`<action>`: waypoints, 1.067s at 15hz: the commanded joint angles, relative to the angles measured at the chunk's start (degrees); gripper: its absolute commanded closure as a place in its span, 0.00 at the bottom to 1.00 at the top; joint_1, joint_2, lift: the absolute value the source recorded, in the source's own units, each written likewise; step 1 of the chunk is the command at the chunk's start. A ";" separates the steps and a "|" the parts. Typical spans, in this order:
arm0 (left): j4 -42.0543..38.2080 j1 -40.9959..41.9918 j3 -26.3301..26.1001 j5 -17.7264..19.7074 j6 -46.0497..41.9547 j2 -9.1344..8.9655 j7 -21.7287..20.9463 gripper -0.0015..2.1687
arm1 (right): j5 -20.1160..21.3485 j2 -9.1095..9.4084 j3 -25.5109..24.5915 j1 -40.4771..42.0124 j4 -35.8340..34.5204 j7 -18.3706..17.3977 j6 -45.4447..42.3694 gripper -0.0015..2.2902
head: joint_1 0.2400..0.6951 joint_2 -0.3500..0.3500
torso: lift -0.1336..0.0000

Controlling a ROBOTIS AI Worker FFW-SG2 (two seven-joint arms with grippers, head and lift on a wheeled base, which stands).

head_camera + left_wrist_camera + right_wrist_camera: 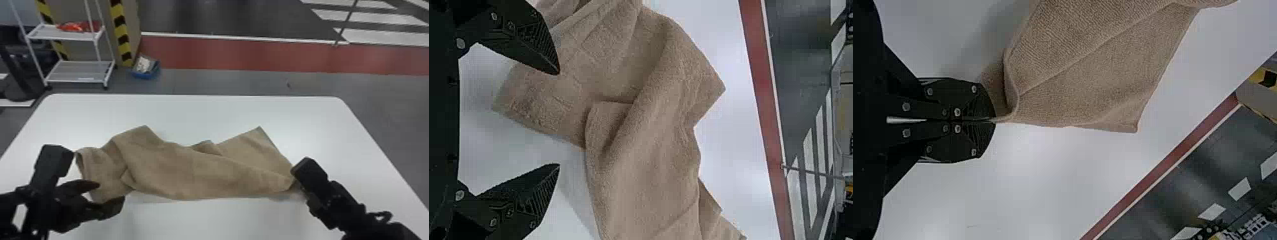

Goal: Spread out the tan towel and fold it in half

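With your right gripper [993,120] pinching the towel [1093,80], close your open left gripper [559,119] squarely on the edge [541,125] nearest it.

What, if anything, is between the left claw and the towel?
Nothing visible: the left claw is open at the left end of the tan towel. The right claw is shut on the right end.

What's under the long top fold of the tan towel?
A corner of the tan towel emerges on the far side of the long top fold. The rest is covered; I can't tell how it lies beneath.
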 commanded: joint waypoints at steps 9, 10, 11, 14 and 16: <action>-5.49 2.80 3.18 -0.14 -0.18 1.06 -10.71 0.12 | 0.00 0.05 -0.18 -0.30 0.10 0.00 1.34 0.77 | 1.00 0.40 | 0.07; -5.31 2.97 2.92 -0.40 -0.35 0.97 -10.71 0.12 | 0.00 -0.12 -0.18 -0.30 0.10 0.00 1.34 0.77 | 1.00 0.39 | 0.07; -4.87 2.89 2.65 -0.75 -0.53 0.88 -10.63 0.12 | 0.00 -0.30 -0.18 -0.30 0.10 0.00 1.34 0.77 | 1.00 0.38 | 0.07; -3.64 3.15 1.77 -1.81 -1.41 0.36 -10.01 0.12 | -0.79 -0.39 -0.18 -0.47 0.19 0.00 1.34 0.77 | 1.00 0.36 | 0.07; -1.53 2.36 1.69 -2.95 -1.94 0.36 -9.84 0.12 | -0.97 -0.39 -0.09 -0.38 0.10 0.00 1.34 0.77 | 1.00 0.36 | 0.07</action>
